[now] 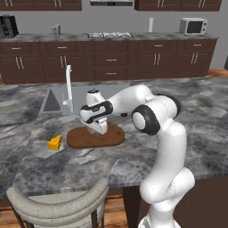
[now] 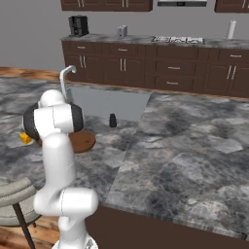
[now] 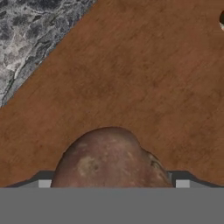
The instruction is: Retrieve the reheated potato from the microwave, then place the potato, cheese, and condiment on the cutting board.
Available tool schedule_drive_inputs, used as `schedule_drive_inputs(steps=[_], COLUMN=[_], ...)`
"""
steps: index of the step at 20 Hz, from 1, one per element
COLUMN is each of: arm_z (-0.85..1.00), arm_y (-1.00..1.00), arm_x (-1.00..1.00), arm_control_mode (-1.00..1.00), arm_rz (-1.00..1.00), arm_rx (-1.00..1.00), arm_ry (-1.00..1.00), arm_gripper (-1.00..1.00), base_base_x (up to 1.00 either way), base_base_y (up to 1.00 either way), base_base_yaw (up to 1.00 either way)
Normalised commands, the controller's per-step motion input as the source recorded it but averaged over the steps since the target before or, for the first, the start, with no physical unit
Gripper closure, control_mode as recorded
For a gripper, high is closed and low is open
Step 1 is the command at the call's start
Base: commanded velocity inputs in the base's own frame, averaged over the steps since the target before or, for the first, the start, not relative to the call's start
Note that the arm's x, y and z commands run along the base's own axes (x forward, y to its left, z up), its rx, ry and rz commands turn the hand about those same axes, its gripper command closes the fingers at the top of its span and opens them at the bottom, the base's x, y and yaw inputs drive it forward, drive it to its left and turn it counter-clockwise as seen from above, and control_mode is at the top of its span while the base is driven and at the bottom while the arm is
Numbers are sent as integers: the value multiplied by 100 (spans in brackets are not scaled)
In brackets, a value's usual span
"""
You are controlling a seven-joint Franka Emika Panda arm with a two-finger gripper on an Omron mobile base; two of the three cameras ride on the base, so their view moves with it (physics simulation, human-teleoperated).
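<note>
Your fingers (image 1: 95, 130) hang low over the cutting board (image 1: 111, 138), which lies flat on the grey marbled tabletop (image 1: 53, 169) in the left base view. In the hand view the potato (image 3: 109, 159) sits at 6 o'clock, just above the brown wood of the board, with the two finger tips gripping it from either side; you hold the potato.

In the left base view the cheese (image 1: 54, 143) lies on the tabletop at 9 o'clock from the board, near its rim but apart from it. In the right base view you see the condiment (image 2: 113, 120) standing upright on the tabletop just in front of the sink (image 2: 109, 104), at about 2 o'clock from the board and well apart from it. The microwave (image 1: 193, 26) sits on the far counter at 1 o'clock in the left base view; its door is closed.
</note>
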Motion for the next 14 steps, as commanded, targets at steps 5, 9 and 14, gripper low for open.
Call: schedule_drive_inputs(steps=[5,9,14], arm_z=[-20,-29,-42], arm_y=[-5,-3,-10], arm_x=[-50,-22,2], arm_control_mode=[-100,-100,-100], arm_rz=[-4,-9,-9], arm_rx=[3,0,0], arm_ry=[-2,-2,0], arm_gripper=[100,100,-100], base_base_x=[0,0,0], base_base_y=[0,0,0], base_base_yaw=[0,0,0])
